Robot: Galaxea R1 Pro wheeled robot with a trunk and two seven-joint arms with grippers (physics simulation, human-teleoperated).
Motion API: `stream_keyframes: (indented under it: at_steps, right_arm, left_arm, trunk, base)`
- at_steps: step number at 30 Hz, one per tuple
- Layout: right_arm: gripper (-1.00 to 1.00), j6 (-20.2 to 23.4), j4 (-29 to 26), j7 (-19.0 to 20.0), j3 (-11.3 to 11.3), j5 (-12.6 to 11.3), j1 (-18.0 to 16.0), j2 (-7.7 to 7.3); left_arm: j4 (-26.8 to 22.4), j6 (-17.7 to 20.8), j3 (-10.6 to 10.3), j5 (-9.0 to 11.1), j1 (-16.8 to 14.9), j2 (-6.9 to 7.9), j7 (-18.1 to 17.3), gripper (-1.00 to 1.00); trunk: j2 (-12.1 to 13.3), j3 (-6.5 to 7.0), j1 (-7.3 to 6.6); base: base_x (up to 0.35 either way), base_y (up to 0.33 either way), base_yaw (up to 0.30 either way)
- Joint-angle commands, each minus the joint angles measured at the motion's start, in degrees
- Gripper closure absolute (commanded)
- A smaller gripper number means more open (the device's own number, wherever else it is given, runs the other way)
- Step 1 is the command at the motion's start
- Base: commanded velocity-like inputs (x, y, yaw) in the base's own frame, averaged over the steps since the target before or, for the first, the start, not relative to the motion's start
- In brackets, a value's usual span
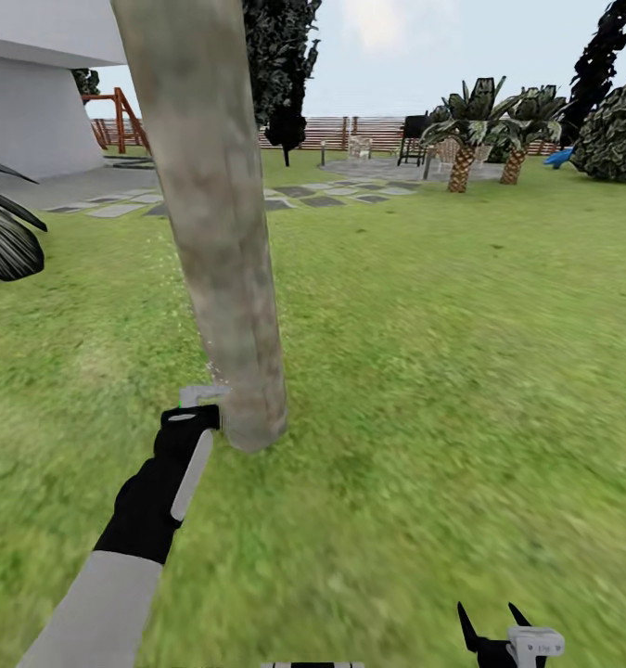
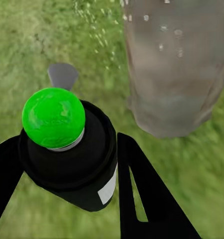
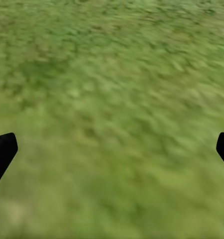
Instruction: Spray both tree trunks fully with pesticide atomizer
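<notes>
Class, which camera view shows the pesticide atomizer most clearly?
The left wrist view: the pesticide atomizer is close up, green cap and dark body between the left pincer's fingers. In the head view it is a tiny whitish shape beside the tree trunk.

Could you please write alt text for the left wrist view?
A black pesticide atomizer with a bright green top sits gripped between the left gripper's dark jaws, above blurry grass. Beside it stands the grey-beige tree trunk, with pale droplets speckling the air and bark.

the pesticide atomizer (image 1: 201, 397) sits just left of the tree trunk (image 1: 222, 241) base.
</notes>
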Motion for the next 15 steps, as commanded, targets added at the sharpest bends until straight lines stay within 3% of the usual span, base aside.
stream_keyframes:
  at_steps: [1,3,4,5,6,7,9,11,15]
  right_arm:
    - [-1.00,0.0,0.0,0.0,0.0,0.0,0.0,0.00]
    - [-1.00,0.0,0.0,0.0,0.0,0.0,0.0,0.00]
    - [-1.00,0.0,0.0,0.0,0.0,0.0,0.0,0.00]
    - [-1.00,0.0,0.0,0.0,0.0,0.0,0.0,0.00]
    - [-1.00,0.0,0.0,0.0,0.0,0.0,0.0,0.00]
    - [-1.00,0.0,0.0,0.0,0.0,0.0,0.0,0.00]
    - [-1.00,0.0,0.0,0.0,0.0,0.0,0.0,0.00]
    - [-1.00,0.0,0.0,0.0,0.0,0.0,0.0,0.00]
    - [-1.00,0.0,0.0,0.0,0.0,0.0,0.0,0.00]
  left_arm:
    - [-1.5,1.8,0.2,0.4,-0.7,0.49,-0.1,1.00]
    - [-3.7,5.7,1.1,1.0,-1.5,3.28,-0.7,1.00]
    - [-4.0,6.2,1.0,1.5,-1.8,3.52,-1.8,1.00]
    - [-4.1,6.4,0.6,1.6,-1.9,3.51,-2.7,1.00]
    - [-4.4,6.6,-1.0,1.7,-1.9,3.07,-4.2,1.00]
    - [-5.1,6.7,-4.5,1.6,-2.0,2.01,-5.4,1.00]
    - [-6.4,6.8,-6.8,1.5,-2.0,0.82,-5.9,1.00]
    - [-8.1,7.5,-7.2,1.4,-2.0,0.43,-5.9,1.00]
    - [-10.7,10.7,-5.5,1.7,-1.8,0.81,-5.9,1.00]
  trunk:
    - [0.0,-0.01,0.01]
    - [0.0,-0.01,0.01]
    - [0.0,-0.01,0.01]
    - [0.0,-0.01,0.01]
    - [0.0,-0.01,0.01]
    - [0.0,-0.01,0.01]
    - [0.0,-0.01,0.01]
    - [0.0,-0.01,0.01]
    - [0.0,-0.01,0.01]
  base:
    - [0.000,0.000,0.031]
    - [0.000,0.000,0.008]
    - [0.000,0.000,0.003]
    - [0.000,0.000,0.002]
    - [0.000,0.000,0.000]
    - [0.000,0.000,0.000]
    - [0.000,0.000,0.000]
    - [0.000,0.000,0.000]
    - [-0.062,0.000,0.000]
